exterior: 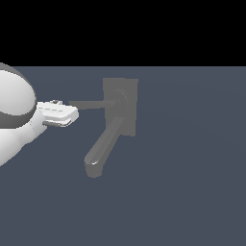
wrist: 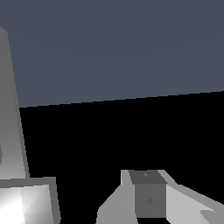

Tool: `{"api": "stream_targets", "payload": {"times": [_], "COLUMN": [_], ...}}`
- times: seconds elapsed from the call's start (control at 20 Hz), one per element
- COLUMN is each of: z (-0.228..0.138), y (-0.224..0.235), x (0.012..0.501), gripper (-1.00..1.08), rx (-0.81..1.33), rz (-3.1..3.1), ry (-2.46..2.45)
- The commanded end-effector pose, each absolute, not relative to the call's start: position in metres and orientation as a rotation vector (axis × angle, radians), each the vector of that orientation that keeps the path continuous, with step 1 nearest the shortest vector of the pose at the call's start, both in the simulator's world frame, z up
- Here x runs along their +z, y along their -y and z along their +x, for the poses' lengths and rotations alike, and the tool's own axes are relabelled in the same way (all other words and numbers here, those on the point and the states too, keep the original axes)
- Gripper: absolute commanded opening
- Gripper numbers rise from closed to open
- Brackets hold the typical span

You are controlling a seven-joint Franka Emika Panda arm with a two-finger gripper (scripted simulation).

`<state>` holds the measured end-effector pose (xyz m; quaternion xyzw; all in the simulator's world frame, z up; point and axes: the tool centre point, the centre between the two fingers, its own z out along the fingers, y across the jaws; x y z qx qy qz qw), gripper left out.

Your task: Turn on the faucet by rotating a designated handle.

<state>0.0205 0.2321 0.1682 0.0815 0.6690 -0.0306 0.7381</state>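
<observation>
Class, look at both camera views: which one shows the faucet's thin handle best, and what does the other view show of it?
The exterior view. There the handle shows whole, a thin bar running from the faucet's round hub toward the gripper at its tip. The wrist view shows only a pale grey strip along one edge, possibly the handle, plus close gripper parts.

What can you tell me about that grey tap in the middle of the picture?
The faucet looks matte grey throughout. A flat rectangular back plate carries a round hub. A thick rounded spout slants down toward the exterior view's left. A thin straight handle points level toward that side, its tip beside the white gripper; contact is unclear.
</observation>
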Motion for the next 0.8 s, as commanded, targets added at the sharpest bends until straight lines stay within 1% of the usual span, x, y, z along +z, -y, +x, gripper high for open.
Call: {"api": "stream_targets", "payload": {"times": [0.0,0.15,0.35,0.55,0.75], "z": [0.019,0.017,0.016,0.016,0.019], "y": [-0.216,-0.201,-0.191,-0.191,-0.176], "x": [0.143,0.122,0.109,0.108,0.112], "gripper": [-1.0,-1.0,-1.0,-1.0,-1.0], "rx": [-0.114,-0.154,-0.182,-0.182,-0.197], "rz": [0.163,0.152,0.145,0.144,0.164], "ry": [-1.517,-1.556,-1.583,-1.584,-1.573]}}
